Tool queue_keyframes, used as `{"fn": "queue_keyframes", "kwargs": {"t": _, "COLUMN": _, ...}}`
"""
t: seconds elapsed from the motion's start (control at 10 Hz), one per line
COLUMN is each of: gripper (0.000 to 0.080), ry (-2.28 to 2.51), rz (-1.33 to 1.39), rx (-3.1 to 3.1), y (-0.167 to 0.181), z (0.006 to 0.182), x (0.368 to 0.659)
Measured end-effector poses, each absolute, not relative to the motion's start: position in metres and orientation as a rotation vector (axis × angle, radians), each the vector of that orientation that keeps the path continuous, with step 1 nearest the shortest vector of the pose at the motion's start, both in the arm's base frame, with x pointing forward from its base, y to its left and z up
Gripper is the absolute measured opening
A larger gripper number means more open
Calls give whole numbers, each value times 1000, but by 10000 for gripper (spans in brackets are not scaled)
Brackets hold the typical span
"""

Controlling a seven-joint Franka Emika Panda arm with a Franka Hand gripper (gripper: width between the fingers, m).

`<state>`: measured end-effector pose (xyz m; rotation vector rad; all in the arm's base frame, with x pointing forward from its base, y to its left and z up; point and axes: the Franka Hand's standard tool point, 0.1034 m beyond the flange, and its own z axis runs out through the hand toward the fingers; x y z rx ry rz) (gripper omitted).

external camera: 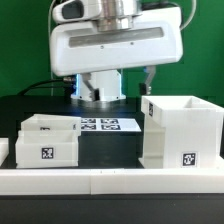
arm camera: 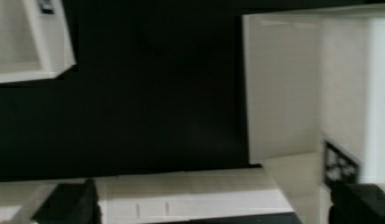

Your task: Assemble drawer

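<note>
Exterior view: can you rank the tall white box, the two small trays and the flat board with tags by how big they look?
1. Tall box, clearly largest.
2. Front tray and back tray look alike; the back one is partly hidden, so unranked.
3. Marker board, smallest-looking, though farther away.

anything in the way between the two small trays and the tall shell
Nothing upright. Between the trays and the shell there is bare black table. Only the flat marker board lies in that gap, toward the back.
</note>
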<state>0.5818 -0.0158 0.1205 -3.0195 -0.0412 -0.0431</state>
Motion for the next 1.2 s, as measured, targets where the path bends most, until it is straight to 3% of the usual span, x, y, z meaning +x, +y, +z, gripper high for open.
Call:
{"fn": "queue_keyframes", "kwargs": {"t": 0.7, "gripper": 649, "ry": -157, "rz": -64, "rx": -3045, "y": -36, "z": 110, "x": 573}}
{"fn": "queue_keyframes", "kwargs": {"t": 1.2, "gripper": 649, "ry": -319, "rz": -77, "rx": -3067, "y": -84, "z": 76, "x": 543}}
